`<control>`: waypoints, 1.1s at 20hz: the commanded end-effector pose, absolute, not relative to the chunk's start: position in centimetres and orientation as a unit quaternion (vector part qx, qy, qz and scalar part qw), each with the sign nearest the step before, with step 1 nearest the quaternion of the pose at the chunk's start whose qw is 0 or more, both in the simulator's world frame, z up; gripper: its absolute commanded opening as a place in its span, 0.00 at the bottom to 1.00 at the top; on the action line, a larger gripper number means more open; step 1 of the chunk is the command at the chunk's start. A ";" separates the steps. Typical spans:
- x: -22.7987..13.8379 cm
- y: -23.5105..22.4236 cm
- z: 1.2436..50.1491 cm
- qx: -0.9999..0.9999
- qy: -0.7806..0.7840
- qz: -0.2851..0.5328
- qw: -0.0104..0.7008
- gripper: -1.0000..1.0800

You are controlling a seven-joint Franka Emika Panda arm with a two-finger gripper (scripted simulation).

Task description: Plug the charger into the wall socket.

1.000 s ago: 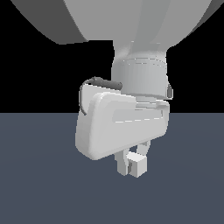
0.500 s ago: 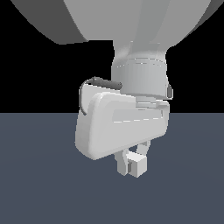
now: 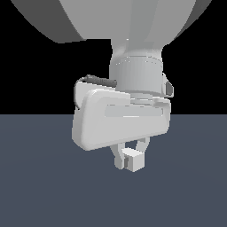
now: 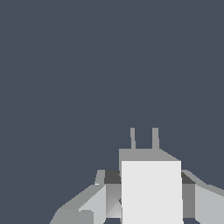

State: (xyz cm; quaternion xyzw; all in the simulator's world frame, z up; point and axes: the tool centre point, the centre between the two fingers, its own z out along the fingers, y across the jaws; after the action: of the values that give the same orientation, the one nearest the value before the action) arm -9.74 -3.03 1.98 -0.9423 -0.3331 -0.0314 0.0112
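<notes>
The floor (image 3: pixel 40 195) is a flat dark blue-grey surface that runs to a straight horizon in the exterior view, with black above it. Bare ground lies on both sides of the arm and below it. In the wrist view the same plain dark surface fills everything ahead of the prongs, with no edge or wall showing. The wall socket appears in neither view.

The arm's bulky white hand housing (image 3: pixel 119 122) hangs low over the floor, and the gripper (image 3: pixel 129 158) points down beneath it. Its 2 fingers (image 3: pixel 119 159) are closed in on the charger (image 3: pixel 133 160), a small off-white block held between them at their tips. In the wrist view the charger (image 4: pixel 151 190) sits between the 2 pads (image 4: pixel 189 199), one pressed to each side face, so the fingers are clamped on it with only the block's width between them. The 2 prongs (image 4: pixel 144 138) stick out from the block's far face, side by side, thin and parallel, pointing away from the wrist into open space. Whether the block touches the floor cannot be told
</notes>
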 end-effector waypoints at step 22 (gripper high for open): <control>-3.8 -1.6 6.9 -0.998 -0.053 -0.035 0.003 0.00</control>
State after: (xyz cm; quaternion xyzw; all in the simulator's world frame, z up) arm -4.24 -1.59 6.50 -0.9967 -0.0733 -0.0344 0.0034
